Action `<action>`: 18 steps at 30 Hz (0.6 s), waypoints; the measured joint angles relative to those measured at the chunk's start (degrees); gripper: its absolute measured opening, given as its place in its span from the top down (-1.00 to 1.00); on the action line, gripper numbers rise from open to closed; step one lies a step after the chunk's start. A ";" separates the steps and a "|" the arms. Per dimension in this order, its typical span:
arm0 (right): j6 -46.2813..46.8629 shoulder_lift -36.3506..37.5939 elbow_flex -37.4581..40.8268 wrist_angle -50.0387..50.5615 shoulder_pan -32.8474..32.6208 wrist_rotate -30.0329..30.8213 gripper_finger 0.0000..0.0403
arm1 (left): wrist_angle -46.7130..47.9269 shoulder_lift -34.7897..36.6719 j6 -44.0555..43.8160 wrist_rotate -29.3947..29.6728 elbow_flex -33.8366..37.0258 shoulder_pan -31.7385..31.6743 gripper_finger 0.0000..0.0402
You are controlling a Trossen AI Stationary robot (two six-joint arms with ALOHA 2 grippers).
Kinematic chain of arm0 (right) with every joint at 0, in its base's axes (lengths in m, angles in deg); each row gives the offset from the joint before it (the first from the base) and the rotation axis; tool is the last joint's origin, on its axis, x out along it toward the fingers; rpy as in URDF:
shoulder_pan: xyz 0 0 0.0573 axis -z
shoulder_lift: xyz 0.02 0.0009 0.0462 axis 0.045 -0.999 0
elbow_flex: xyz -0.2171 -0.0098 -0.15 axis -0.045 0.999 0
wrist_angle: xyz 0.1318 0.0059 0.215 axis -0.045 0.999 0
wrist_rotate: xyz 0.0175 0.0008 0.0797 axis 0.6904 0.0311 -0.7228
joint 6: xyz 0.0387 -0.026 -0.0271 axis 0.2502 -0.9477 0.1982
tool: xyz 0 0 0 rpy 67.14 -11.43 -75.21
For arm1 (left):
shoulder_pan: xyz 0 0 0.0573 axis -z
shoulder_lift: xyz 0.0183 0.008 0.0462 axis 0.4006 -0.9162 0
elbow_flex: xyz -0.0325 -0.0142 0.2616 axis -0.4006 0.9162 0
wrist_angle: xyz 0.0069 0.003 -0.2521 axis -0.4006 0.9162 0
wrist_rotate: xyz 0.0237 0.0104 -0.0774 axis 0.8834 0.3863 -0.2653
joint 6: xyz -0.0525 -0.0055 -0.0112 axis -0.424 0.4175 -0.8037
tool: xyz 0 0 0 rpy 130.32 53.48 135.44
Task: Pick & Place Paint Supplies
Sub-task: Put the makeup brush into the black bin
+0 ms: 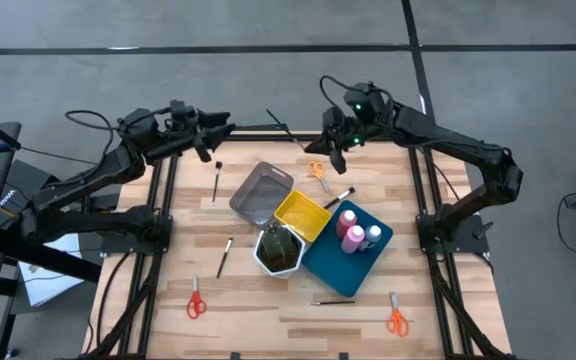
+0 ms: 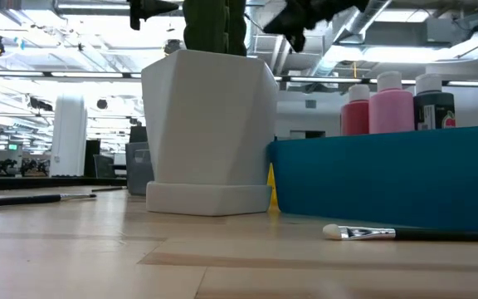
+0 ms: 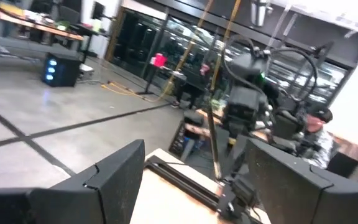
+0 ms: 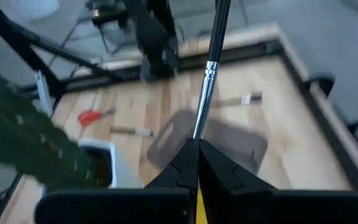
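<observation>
The brush (image 4: 210, 68) you carry sticks straight out from the right gripper (image 4: 197, 149), whose fingers are clamped together on its metal ferrule end; its long axis runs away from the wrist toward the table's far edge. In the high view that gripper (image 1: 336, 140) hangs above the far end, near the orange scissors (image 1: 317, 172), and the grey tray (image 1: 261, 193), yellow tray (image 1: 302, 215) and blue tray (image 1: 343, 262) all lie nearer the front from it. You probably have to swing the shaft round and down toward one of them. The left gripper (image 1: 206, 125) waits with fingers apart over the far left corner. The wooden table (image 1: 268, 320) also carries loose brushes, red scissors (image 1: 195, 300) and a white pot (image 1: 279, 250); beyond it lies grey floor.
</observation>
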 joint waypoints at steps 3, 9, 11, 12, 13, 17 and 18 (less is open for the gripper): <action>-0.39 -0.15 -1.06 -1.79 -1.04 2.51 1.00 | -0.27 -0.59 1.04 -0.76 -0.04 1.26 -0.36; 1.24 -0.16 -3.24 -4.24 -1.52 3.07 1.00 | -3.64 -4.22 1.19 -2.54 -0.02 3.82 -0.36; 1.56 -0.16 -3.70 -5.48 -1.64 3.09 1.00 | -6.68 -6.22 0.17 -4.43 -0.02 4.39 -0.36; 1.58 -0.16 -3.91 -5.76 -1.78 3.13 1.00 | -8.72 -7.32 -0.17 -4.97 -0.02 4.73 -0.36; 1.74 -0.16 -4.07 -5.94 -1.99 3.27 1.00 | -11.03 -8.45 -0.43 -5.31 -0.02 5.12 -0.36; 2.55 -0.16 -4.22 -5.95 -2.02 4.39 1.00 | -18.70 -12.42 -3.20 -5.66 -0.02 5.47 -0.36; 2.93 -0.16 -4.22 -5.93 -2.01 4.45 1.00 | -20.58 -13.29 -4.07 -5.66 -0.02 5.47 -0.36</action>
